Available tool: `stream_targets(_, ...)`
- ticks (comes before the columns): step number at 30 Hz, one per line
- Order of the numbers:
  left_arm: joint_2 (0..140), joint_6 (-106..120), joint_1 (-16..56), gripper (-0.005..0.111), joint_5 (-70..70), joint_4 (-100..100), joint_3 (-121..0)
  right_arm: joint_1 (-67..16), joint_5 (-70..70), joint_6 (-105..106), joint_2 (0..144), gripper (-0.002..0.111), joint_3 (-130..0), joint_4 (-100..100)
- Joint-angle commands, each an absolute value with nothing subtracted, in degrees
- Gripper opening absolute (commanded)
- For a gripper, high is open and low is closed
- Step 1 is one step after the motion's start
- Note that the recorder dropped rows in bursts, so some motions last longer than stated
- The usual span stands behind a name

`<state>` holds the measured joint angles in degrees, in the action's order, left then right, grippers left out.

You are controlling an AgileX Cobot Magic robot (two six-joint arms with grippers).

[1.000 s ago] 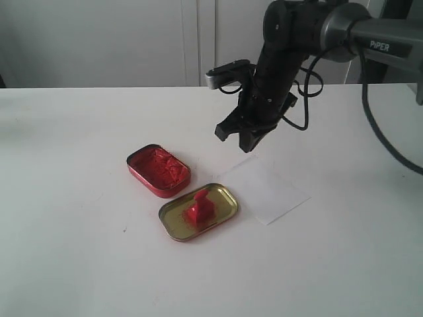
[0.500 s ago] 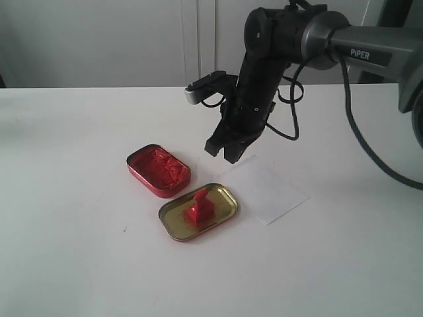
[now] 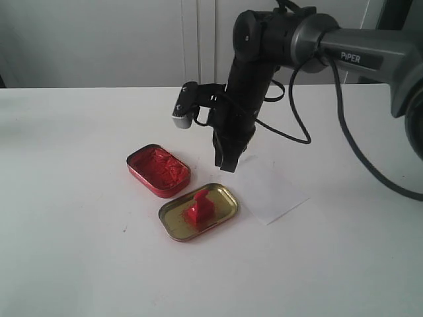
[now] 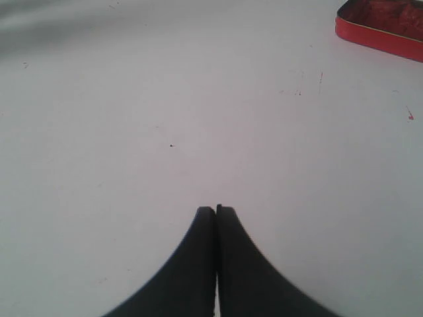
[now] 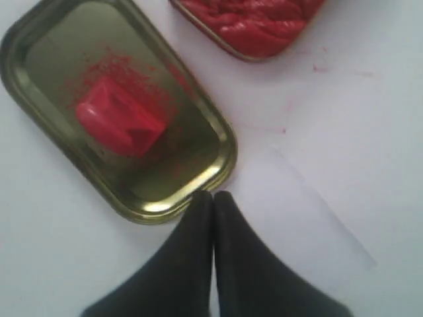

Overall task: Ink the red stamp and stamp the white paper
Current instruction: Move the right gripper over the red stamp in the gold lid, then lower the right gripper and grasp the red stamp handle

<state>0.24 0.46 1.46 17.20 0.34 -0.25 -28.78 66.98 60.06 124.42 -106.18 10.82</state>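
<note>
The red stamp (image 3: 198,207) (image 5: 120,122) stands in the gold tin lid (image 3: 219,195) (image 5: 59,39), which is smeared with red. The ink tin (image 3: 158,170) (image 5: 258,23), full of red ink, lies just behind the lid. The white paper (image 3: 271,191) (image 5: 297,218) lies flat to the right of the lid. My right gripper (image 3: 227,165) (image 5: 213,193) hangs shut and empty above the paper's near-left edge, beside the lid's rim. My left gripper (image 4: 215,209) is shut over bare table, with only the ink tin's corner (image 4: 380,26) showing in its view.
The white table (image 3: 79,264) carries only the two tins and the paper. White cabinet doors (image 3: 132,39) rise behind the table's far edge. The right arm's cable (image 3: 297,125) loops beside its wrist.
The right arm has swung left and lowered, turning its wrist, so its shut gripper now hangs just behind the lid. The stamp, tins and paper have not moved.
</note>
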Motion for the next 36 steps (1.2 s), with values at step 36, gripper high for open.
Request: stream_targets(36,0.0,0.0,1.3,0.000,17.1,0.3,0.0,-35.3,58.5,91.7,118.8,0.032,-94.5,11.3)
